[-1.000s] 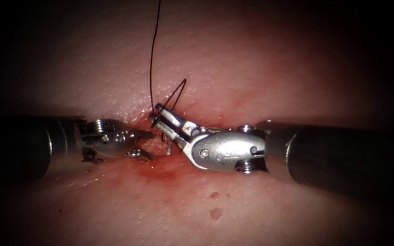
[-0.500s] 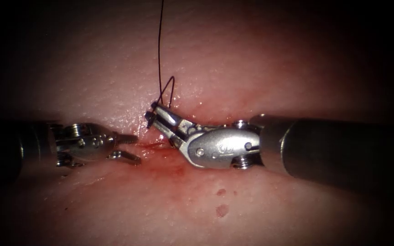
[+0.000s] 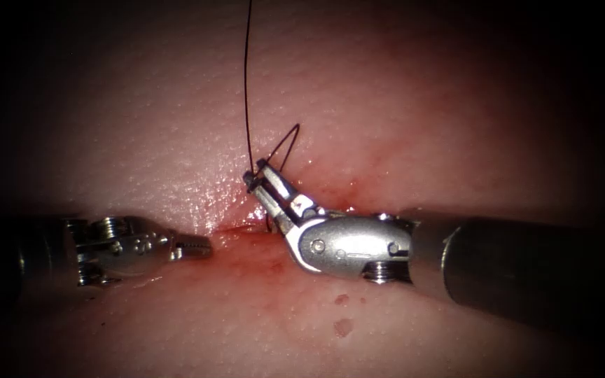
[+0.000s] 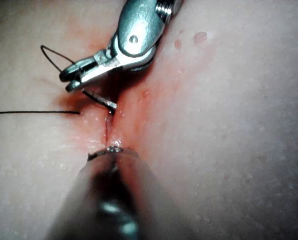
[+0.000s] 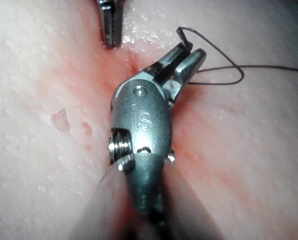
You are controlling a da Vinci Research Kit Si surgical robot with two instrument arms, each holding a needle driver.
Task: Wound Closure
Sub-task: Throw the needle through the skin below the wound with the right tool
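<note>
Wound closure on the tissue [image 3: 400,105], seen at the cut [image 3: 231,226], which lies as a short seam between the two tools. Red fluid [image 3: 267,267] stains the surface around and below the cut, with two small separate spots [image 3: 344,327] nearer the viewer.

The right tool [image 3: 252,176] comes in from the right, with its wrist bent so that the jaws angle up and to the left above the cut. Its jaws are slightly apart, with the thread [image 3: 246,84] at their tips. From the skin behind the jaws one strand rises straight up and away over the tissue, and a small loop [image 3: 286,143] stands just beside the tips. In the left wrist view the same tool [image 4: 68,82] has its jaws slightly apart, and the loop leaves from their tips.

A short, dark, curved piece below these jaws appears to be the needle [image 4: 101,100]. It runs from under the jaws down to the edge of the cut [image 4: 108,127], and in the endoscope view it is a short dark line [image 3: 269,222] just right of the cut. Whether its end is in the tissue cannot be told.

The left tool [image 3: 201,246] lies level on the left side, with its tip just beside the cut. Its jaws are closed together and hold nothing. The right wrist view shows this tool [image 5: 111,37] with its jaws together, apart from the right tool [image 5: 193,50].
</note>
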